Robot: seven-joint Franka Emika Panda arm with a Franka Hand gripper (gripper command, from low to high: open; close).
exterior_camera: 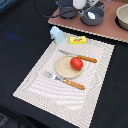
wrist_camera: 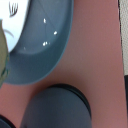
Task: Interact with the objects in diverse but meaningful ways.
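— What's in the plate (exterior_camera: pixel 62 68)?

— Just the tomato (exterior_camera: pixel 76 63), sitting toward the rim on the exterior view's right. The plate is in the middle of a striped mat (exterior_camera: pixel 35 86), with a knife (exterior_camera: pixel 79 57) on the far side and a fork (exterior_camera: pixel 64 80) on the near side.

— And the cup?

— The pale blue cup (exterior_camera: pixel 57 34) stands at the mat's far corner, on the exterior view's left. I cannot see into it from here. The yellow packet (exterior_camera: pixel 77 40) lies flat just beside it, on the mat's far edge.

— Where are the pans?

— Up on the reddish board (exterior_camera: pixel 107 29) at the back of the table (exterior_camera: pixel 20 40). A dark grey pan (exterior_camera: pixel 92 17) holds a small white piece (exterior_camera: pixel 90 15). Left of it, in the exterior view, is a second dark pot (exterior_camera: pixel 66 10). A pale bowl (exterior_camera: pixel 123 17) shows at the exterior view's right edge, cut off.

— The arm?

— It hangs over that board. The wrist view shows a grey-blue dish (wrist_camera: pixel 42 47) with something white in it, and a dark round lid or pot (wrist_camera: pixel 57 109) close beside it on the red surface.

— Fingers open or closed?

— I cannot tell; they are blurred and mostly out of sight.
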